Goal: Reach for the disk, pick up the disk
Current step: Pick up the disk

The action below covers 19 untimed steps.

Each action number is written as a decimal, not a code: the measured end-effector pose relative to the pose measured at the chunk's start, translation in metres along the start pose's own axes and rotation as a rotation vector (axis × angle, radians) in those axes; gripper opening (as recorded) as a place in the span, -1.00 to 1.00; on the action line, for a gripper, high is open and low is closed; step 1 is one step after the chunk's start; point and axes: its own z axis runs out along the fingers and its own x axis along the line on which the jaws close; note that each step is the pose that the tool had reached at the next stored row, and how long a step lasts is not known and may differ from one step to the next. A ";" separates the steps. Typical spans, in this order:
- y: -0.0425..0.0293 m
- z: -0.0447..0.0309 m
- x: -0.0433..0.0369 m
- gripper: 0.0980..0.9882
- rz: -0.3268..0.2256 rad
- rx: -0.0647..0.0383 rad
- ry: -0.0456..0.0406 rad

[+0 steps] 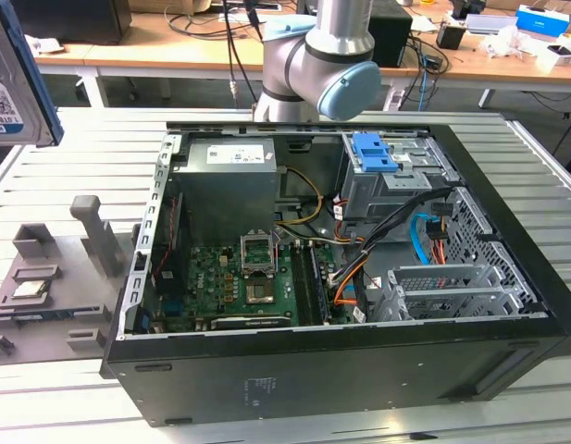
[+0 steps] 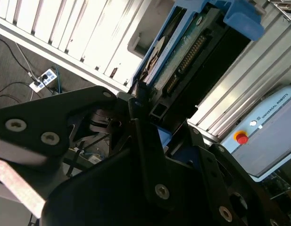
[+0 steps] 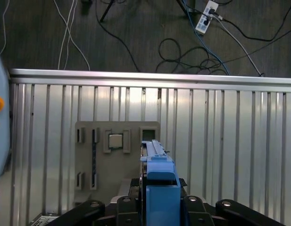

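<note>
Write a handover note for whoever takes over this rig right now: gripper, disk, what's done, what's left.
Gripper: shut on the disk, gripping one end of it, as seen in the second wrist view.
Disk: held in the air at the exterior view's left, apart from the open computer case. In the first wrist view it is edge-on, over the table near the grey fixture plate that carries the small chip.
Done: reach and pick-up, judging by the grasp.
Left: putting the disk down or fitting it into the case.

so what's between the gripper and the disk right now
Nothing. In the second wrist view the gripper is shut directly on the edge of the disk, with no gap.
</note>
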 end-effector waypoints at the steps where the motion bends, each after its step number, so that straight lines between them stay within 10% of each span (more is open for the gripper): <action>1: 0.0000 -0.0017 0.0000 -0.40 0.000 0.000 0.0000; 19: 0.0005 -0.0379 0.0002 -0.40 0.000 0.000 0.0002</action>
